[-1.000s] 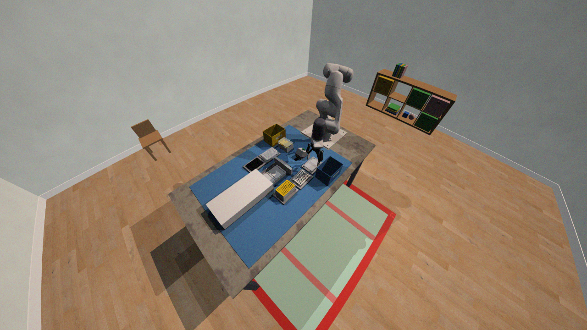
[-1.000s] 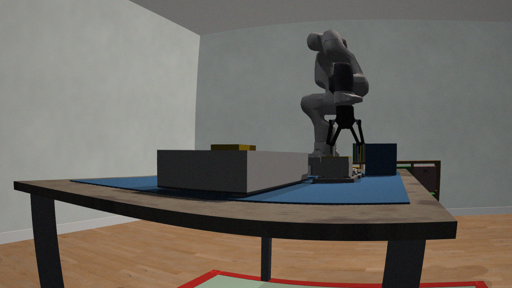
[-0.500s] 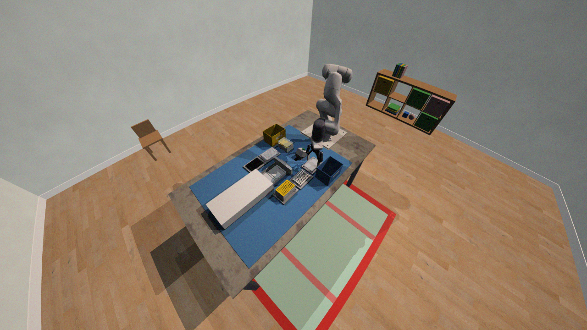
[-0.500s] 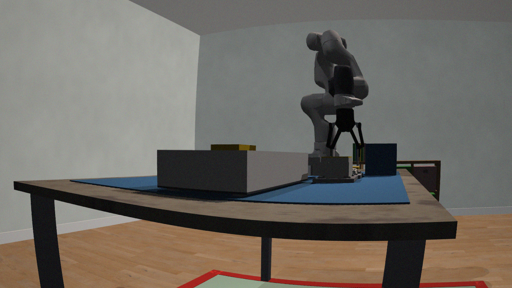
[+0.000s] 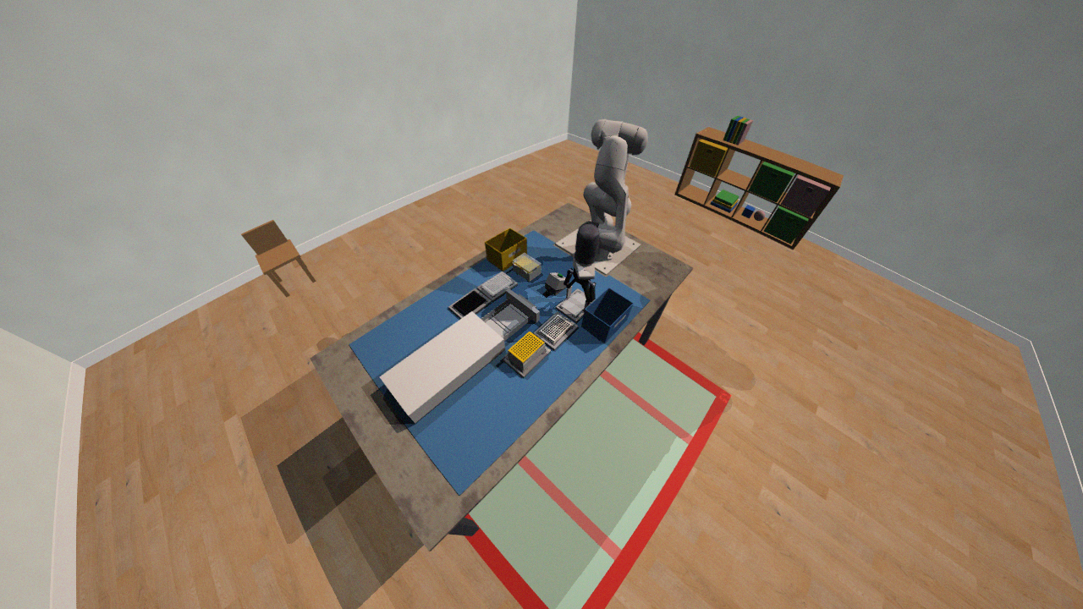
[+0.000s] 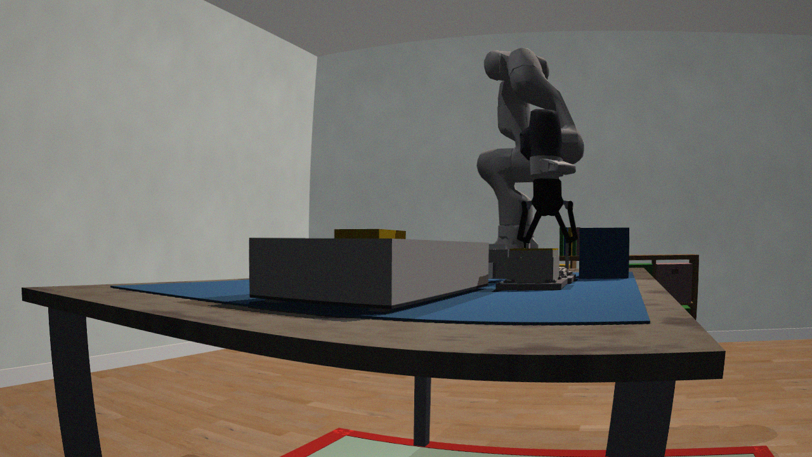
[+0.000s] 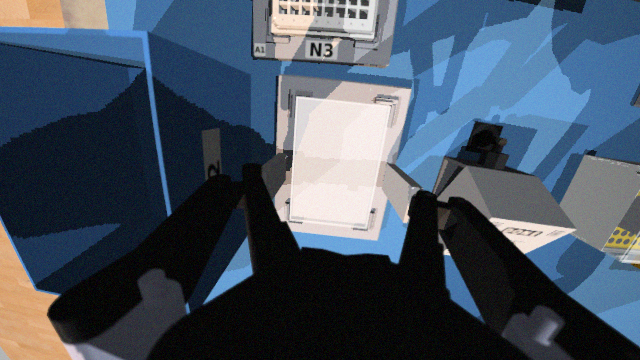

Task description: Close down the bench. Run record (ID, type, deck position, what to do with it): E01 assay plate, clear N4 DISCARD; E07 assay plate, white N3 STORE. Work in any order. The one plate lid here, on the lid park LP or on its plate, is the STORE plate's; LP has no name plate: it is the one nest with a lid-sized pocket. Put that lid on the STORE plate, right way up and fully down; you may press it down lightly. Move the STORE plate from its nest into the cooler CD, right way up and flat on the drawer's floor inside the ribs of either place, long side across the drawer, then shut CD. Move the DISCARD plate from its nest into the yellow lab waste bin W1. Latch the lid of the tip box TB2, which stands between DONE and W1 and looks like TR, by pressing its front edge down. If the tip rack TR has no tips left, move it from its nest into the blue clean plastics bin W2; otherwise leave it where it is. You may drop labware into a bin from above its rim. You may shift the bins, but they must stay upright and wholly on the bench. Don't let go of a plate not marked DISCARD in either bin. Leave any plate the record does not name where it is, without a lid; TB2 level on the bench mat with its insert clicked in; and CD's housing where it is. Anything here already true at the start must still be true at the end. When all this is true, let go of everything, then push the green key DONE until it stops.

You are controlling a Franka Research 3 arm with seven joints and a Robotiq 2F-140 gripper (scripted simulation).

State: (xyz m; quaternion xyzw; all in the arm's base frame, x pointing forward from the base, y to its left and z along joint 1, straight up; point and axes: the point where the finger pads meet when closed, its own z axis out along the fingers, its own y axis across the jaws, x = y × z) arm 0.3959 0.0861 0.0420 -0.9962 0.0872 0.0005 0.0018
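Note:
The plate lid (image 7: pixel 340 160) is a pale translucent rectangle lying flat in the unnamed lid park nest (image 7: pixel 342 232), just below nest N3. The white assay plate (image 7: pixel 322 17) sits in N3 with no lid on it. My gripper (image 7: pixel 335 171) is open and low over the lid, one finger pad at each long side. It holds nothing. In the top view the gripper (image 5: pixel 579 291) hangs over the lid (image 5: pixel 571 304), between the small grey key box (image 5: pixel 556 282) and the blue bin (image 5: pixel 606 314). The clear plate (image 5: pixel 496 283) lies in its nest further left.
The blue bin W2 (image 7: pixel 75 150) stands close beside my left finger. The grey key box (image 7: pixel 500 205) is close on the right, with tip box TB2 (image 7: pixel 610 215) beyond it. The cooler (image 5: pixel 442 363), its drawer (image 5: pixel 508 314), the yellow-topped tip rack (image 5: pixel 525 349) and the yellow bin (image 5: pixel 505 247) stand further off.

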